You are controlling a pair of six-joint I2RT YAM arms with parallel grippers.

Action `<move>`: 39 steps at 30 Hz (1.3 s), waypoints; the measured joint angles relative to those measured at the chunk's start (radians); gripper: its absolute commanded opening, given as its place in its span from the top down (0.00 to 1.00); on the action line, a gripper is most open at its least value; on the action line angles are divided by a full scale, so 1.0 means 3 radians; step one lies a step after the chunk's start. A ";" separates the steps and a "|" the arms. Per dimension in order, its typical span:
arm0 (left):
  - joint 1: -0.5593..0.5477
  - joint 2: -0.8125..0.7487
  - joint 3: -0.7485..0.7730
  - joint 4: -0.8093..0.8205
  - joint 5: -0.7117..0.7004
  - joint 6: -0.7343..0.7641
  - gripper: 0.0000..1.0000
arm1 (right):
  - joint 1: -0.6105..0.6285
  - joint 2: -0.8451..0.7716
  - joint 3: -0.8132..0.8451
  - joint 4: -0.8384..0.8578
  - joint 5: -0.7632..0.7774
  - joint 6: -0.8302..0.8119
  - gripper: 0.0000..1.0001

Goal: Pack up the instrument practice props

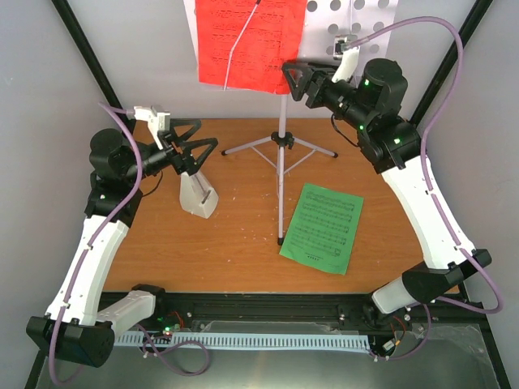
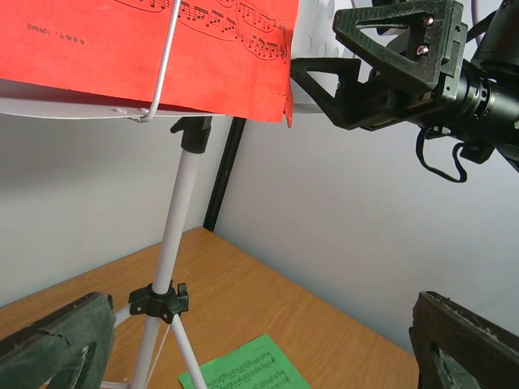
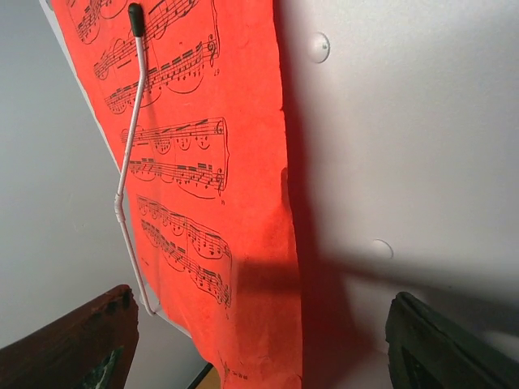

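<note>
- Top external: stand (image 1: 281, 154) upright, centre back, red page (image 1: 251, 40) on it; green page (image 1: 322, 227) flat, lengthwise toward the arms; metronome (image 1: 197, 194) upright, left.
- Left wrist: left gripper (image 2: 259, 340) wide apart, empty.
- Right wrist: right gripper (image 3: 259, 344) spread, empty, facing the red page.

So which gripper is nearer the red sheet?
Right. The right gripper sits open at the lower right corner of the red sheet; the left gripper is open well above the metronome.

Matt paper page (image 1: 276, 40), wooden table (image 1: 243, 243)
</note>
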 measured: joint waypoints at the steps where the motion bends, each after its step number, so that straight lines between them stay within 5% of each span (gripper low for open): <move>1: 0.0000 0.0000 0.0000 -0.0001 0.0001 0.0000 0.01 | 0.0000 -0.0003 0.0000 0.0003 0.0005 0.0001 0.18; 32: 0.0000 0.0000 0.0006 -0.0014 0.0048 -0.0023 0.01 | 0.0000 0.0251 -0.0206 0.0839 -0.0520 0.0441 0.55; 39: 0.0000 0.0004 0.0041 -0.0034 0.0055 -0.0023 0.01 | 0.0000 0.0200 -0.0373 0.0998 -0.0520 0.0470 0.71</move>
